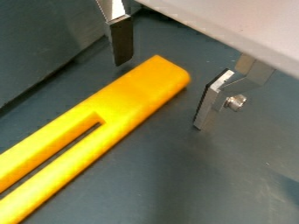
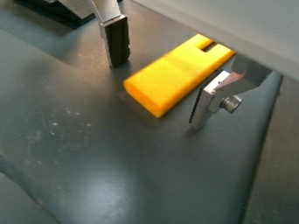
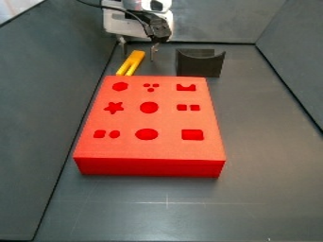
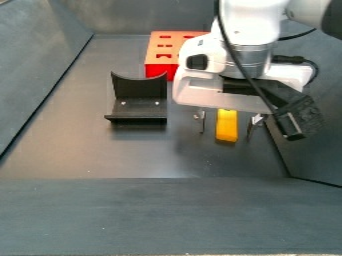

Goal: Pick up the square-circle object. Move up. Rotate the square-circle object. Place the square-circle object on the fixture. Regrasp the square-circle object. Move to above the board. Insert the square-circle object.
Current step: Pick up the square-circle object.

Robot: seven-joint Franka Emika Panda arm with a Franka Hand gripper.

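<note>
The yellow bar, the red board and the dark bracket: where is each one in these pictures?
Yellow bar (image 1: pixel 111 105): a wrist view, on its flat top near the end.
Red board (image 3: pixel 158 151): a side view, bare top face near the front edge.
Dark bracket (image 4: pixel 134 98): a side view, on its upright back wall.

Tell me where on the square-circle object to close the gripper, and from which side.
Grip the solid end of the square-circle object, past the slot, coming straight down from above. It lies flat on the floor, and the open gripper already straddles that end, one finger beside each long face, neither touching.
</note>
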